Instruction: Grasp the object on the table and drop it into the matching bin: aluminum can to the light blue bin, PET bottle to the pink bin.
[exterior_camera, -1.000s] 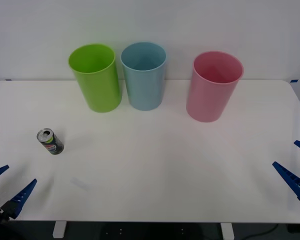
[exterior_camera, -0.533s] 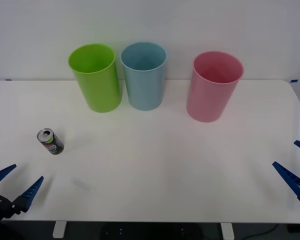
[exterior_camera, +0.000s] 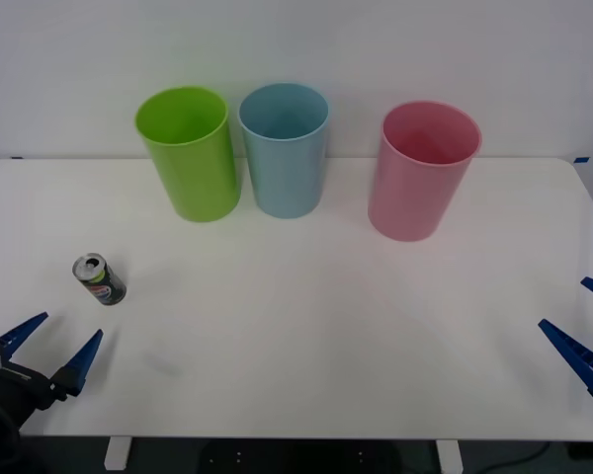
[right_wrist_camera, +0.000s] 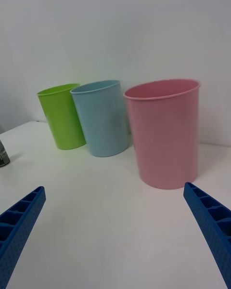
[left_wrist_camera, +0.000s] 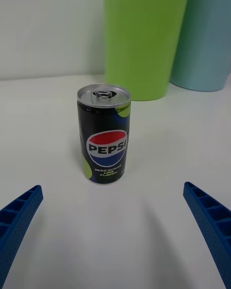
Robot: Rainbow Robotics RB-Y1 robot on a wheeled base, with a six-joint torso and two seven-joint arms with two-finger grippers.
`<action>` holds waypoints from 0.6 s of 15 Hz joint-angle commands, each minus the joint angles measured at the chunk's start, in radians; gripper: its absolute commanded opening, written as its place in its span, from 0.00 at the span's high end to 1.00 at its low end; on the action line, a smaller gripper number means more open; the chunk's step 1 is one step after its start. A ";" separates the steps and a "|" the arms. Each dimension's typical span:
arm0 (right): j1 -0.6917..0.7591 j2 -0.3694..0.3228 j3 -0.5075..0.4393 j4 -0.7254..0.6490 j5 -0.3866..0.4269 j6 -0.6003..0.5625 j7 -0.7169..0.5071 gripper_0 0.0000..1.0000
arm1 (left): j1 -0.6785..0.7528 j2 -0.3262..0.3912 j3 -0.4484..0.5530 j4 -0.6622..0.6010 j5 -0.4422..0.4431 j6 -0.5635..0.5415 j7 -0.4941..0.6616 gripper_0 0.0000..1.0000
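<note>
A small dark aluminum can (exterior_camera: 99, 279) (left_wrist_camera: 103, 133) with a silver top stands upright on the white table (exterior_camera: 306, 326), at its left side. My left gripper (exterior_camera: 53, 350) (left_wrist_camera: 115, 231) is open, a short way in front of the can, which faces the gap between the blue fingers. The light blue bin (exterior_camera: 285, 148) (right_wrist_camera: 102, 118) stands at the back middle, the pink bin (exterior_camera: 422, 170) (right_wrist_camera: 164, 131) to its right. My right gripper (exterior_camera: 591, 331) (right_wrist_camera: 115, 231) hangs open at the table's right edge, facing the bins.
A lime green bin (exterior_camera: 188, 151) (left_wrist_camera: 144, 33) stands left of the light blue one, behind the can. A white wall rises behind the table. Bare tabletop stretches between the can and the bins.
My left gripper has moved forward and slightly right over the table's front left corner, closer to the can. The right arm and the can have stayed still.
</note>
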 commanded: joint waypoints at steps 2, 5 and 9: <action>0.000 0.000 0.000 0.000 0.000 0.000 0.000 0.00 | -0.024 -0.008 -0.034 0.006 0.027 0.065 0.000 0.00; 0.000 0.000 0.000 0.000 0.000 0.000 0.000 0.00 | -0.072 -0.008 -0.035 0.061 0.034 0.070 -0.012 0.00; 0.000 0.000 0.000 0.000 0.000 0.000 0.000 0.00 | -0.125 -0.008 -0.035 0.115 0.037 0.078 -0.032 0.00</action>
